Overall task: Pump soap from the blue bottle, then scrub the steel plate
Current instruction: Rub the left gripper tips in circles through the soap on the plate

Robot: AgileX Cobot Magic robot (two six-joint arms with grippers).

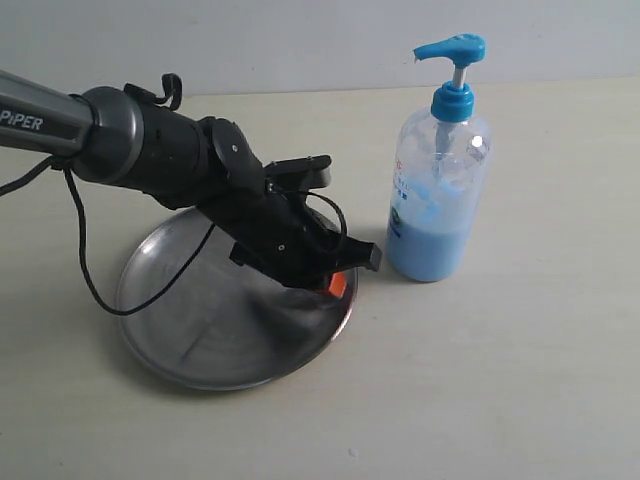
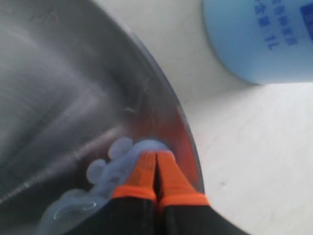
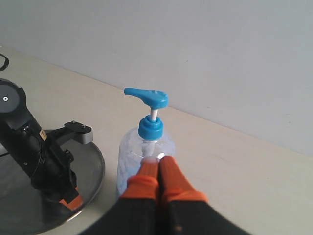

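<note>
Table [image 1: 540, 380] fills the exterior view. Steel plate [image 1: 215, 350] sits flat on it, lower left of frame. We judge it stiff, thin and light, with a slick brushed face. Nothing pins it, so a push near the rim may skate or tip it. Best to press down toward the middle rather than grab it.

Blue bottle [image 1: 440, 190] is upright, right of centre, near the plate's right rim but apart from it. It is under half full, so we'd call it fairly light and easy to topple. The clear body will flex. Press the pump head [image 1: 452, 48] straight down and steady the body if needed.

Left gripper [image 1: 335, 283] is at the centre of frame, orange fingers pressed together on nothing, tips down on the plate by the right rim.

Right gripper [image 3: 159, 164] is out of the exterior view. Its wrist view shows the fingers closed and empty, well away from the bottle. It does not touch.

Soap [image 2: 105, 169] lies in pale blue blobs around the left tips. It looks thick and slippery.
</note>
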